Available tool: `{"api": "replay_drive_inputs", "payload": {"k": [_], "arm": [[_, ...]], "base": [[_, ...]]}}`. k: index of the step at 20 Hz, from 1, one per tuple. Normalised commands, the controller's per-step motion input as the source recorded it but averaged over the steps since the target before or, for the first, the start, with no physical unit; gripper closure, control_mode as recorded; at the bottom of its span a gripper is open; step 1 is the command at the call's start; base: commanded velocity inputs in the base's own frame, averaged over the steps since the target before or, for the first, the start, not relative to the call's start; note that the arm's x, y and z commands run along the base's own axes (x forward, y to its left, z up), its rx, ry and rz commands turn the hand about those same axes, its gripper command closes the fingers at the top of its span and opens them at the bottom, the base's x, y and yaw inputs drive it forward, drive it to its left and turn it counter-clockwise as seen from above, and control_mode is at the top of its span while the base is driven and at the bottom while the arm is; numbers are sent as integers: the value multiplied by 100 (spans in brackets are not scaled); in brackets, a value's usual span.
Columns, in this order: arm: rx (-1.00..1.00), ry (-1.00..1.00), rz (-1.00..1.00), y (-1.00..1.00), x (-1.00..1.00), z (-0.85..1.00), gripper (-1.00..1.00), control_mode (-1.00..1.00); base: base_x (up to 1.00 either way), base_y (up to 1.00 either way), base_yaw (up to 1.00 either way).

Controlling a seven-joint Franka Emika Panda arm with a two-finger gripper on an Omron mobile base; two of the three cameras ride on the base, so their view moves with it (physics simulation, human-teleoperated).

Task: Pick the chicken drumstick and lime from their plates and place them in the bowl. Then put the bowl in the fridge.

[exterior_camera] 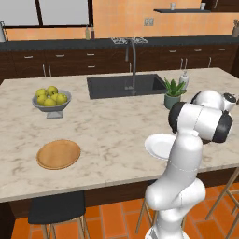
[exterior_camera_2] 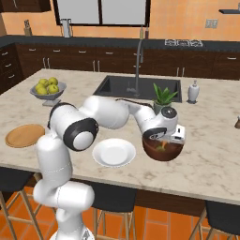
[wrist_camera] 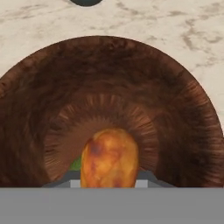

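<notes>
My gripper (exterior_camera_2: pixel 162 138) hangs low over the dark reddish-brown bowl (exterior_camera_2: pixel 174 152) on the island's near right side. In the hand view the gripper (wrist_camera: pixel 109 182) is shut on the chicken drumstick (wrist_camera: pixel 109 158), whose rounded orange-brown end points down into the bowl (wrist_camera: pixel 43 109). A sliver of the green lime (wrist_camera: pixel 76 165) shows at the bowl's bottom, just left of the drumstick. The white plate (exterior_camera_2: pixel 114 152) lies bare to the left of the bowl. The tan wooden plate (exterior_camera: pixel 58 154) also lies bare, near the island's left front. The fridge is out of view.
A grey footed fruit bowl (exterior_camera: pixel 51 100) of yellow-green fruits stands at the back left. The sink (exterior_camera: pixel 126 85) with its tall faucet, a potted plant (exterior_camera_2: pixel 162 98) and a soap dispenser (exterior_camera_2: pixel 193 92) sit behind the bowl. Stools stand along the island's front edge.
</notes>
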Motion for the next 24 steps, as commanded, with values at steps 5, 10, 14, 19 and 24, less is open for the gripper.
{"api": "replay_drive_inputs", "payload": {"k": [5, 10, 14, 19, 24], "arm": [[0, 5, 0, 5, 28, -6, 100, -100], [0, 7, 0, 3, 8, 0, 100, -100], [0, 5, 0, 7, 16, -16, 100, -100], [0, 3, 0, 6, 8, -10, -100, -100], [0, 0, -2, 6, 0, 4, -100, -100]], "base": [[0, 0, 0], [0, 0, 0], [0, 0, 0], [0, 0, 0], [0, 0, 0]]}}
